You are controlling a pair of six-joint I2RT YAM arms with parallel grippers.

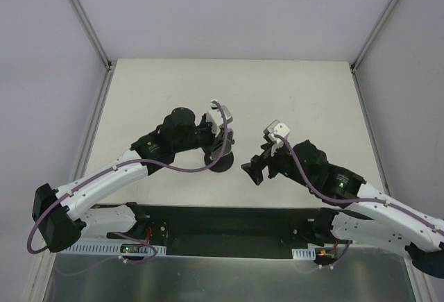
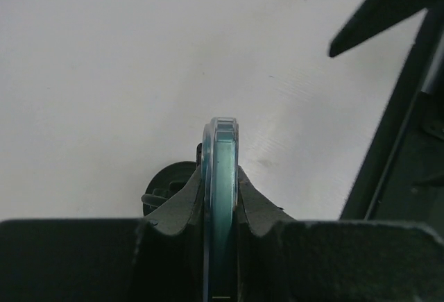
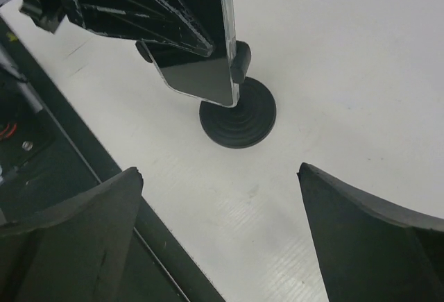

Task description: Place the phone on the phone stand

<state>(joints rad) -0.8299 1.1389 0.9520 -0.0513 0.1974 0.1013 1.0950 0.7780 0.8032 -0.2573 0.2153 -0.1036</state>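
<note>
The phone (image 3: 201,80) is held upright, clamped edge-on between the fingers of the left gripper (image 2: 220,198), its lower end level with the holder of the phone stand (image 3: 238,114) — whether it is seated there cannot be told. The right gripper (image 3: 218,177) is spread wide and empty — poised near the stand, above the table (image 3: 347,66).

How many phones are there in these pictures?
1. The phone is pinched edge-up in the left gripper, just above the round base of the phone stand. I see no other, though one could be hidden from these views.
</note>
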